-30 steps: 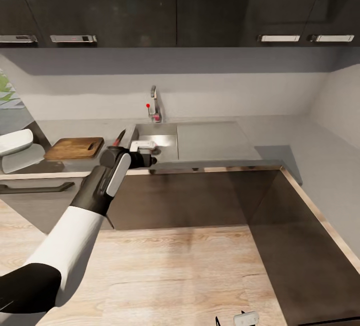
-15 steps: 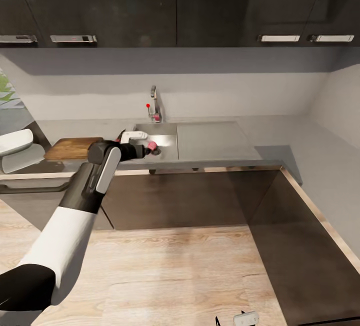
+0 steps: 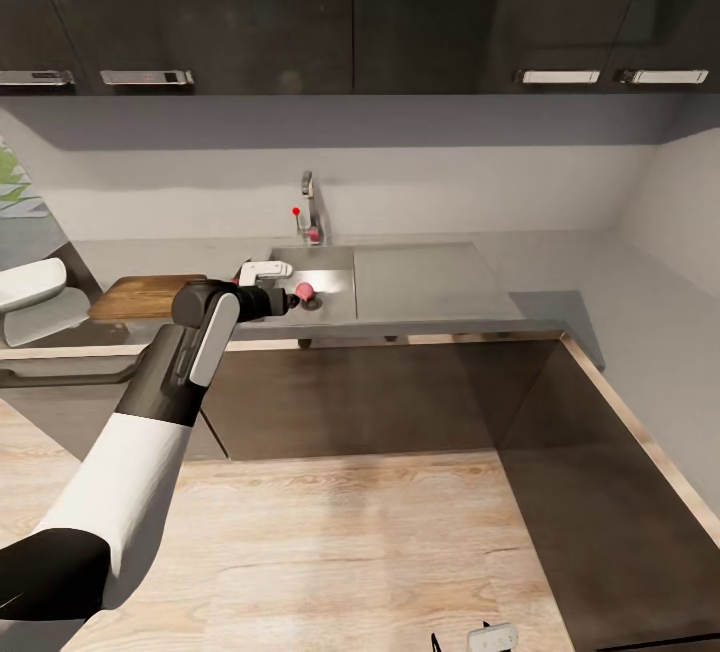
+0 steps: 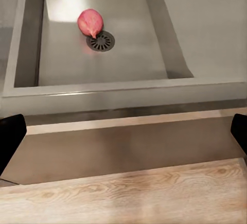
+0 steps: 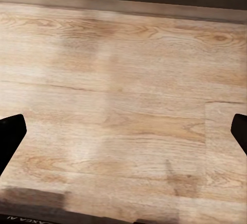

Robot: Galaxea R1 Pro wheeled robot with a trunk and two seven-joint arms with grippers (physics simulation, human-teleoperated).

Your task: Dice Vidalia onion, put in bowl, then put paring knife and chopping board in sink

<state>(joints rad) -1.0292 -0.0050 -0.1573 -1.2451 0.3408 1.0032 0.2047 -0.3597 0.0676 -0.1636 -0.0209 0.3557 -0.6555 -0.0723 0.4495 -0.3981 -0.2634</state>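
Head view: the left gripper (image 3: 285, 300) hovers at the front edge of the sink (image 3: 335, 257), its jaws spread and empty; the onion (image 3: 303, 290) lies in the basin beside the drain, with the chopping board (image 3: 140, 295) on the countertop (image 3: 560, 262) to the left. Left wrist view: the onion (image 4: 90, 22) touches the drain (image 4: 101, 41); move forward and a little left, then lower, centre both fingers, then close gently. Right wrist view: spread fingertips (image 5: 10, 136) over the wood floor (image 5: 128, 95)
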